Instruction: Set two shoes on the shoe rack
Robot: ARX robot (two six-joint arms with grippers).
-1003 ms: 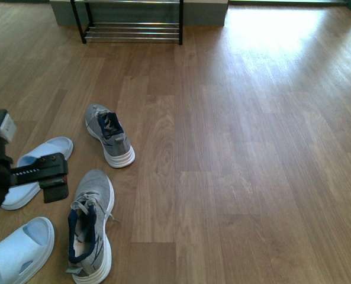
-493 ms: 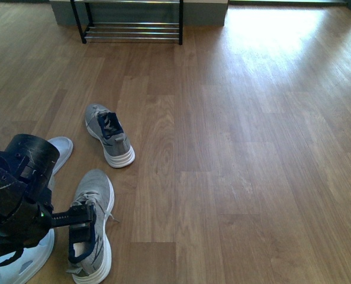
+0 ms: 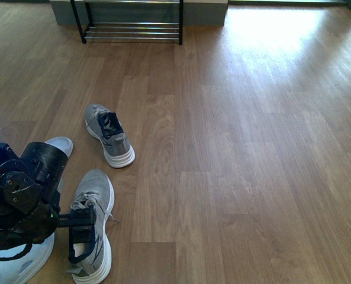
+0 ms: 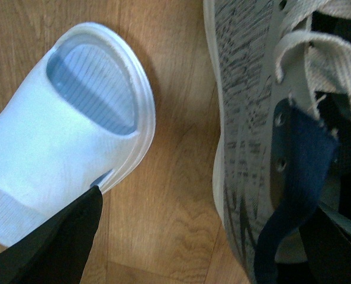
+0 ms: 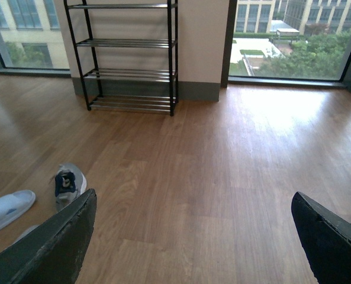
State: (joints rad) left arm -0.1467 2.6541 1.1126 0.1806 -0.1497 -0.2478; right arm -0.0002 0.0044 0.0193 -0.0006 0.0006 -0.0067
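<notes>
At about 7 o'clock in the front view, a pale blue slipper (image 3: 18, 260) is lying on the wooden floor (image 3: 252, 148), touched by nothing. Just beside it, the left claw (image 4: 208, 204) is hanging released over the nearer sneaker (image 3: 93, 228). One finger (image 4: 51, 248) is sitting outside the shoe on the slipper's side. The other seems to be dipping inside the dark collar, though the wrist view is too close to be sure.

That sneaker is lying toe toward 12 o'clock, laces loose. It is likely light, with a soft knit upper that will be folding under pressure. The padded collar wall or the heel, backed by the stiffer white sole, is looking like the soundest place to pinch. The laces are a poor hold.

The second sneaker (image 3: 109, 135) is resting at about 10 o'clock, close to the first. The shoe rack (image 3: 132, 26) is standing at 11 o'clock, far across the floor, with neither shoe on it. The right claw (image 5: 193, 195) is spread wide, holding nothing.
</notes>
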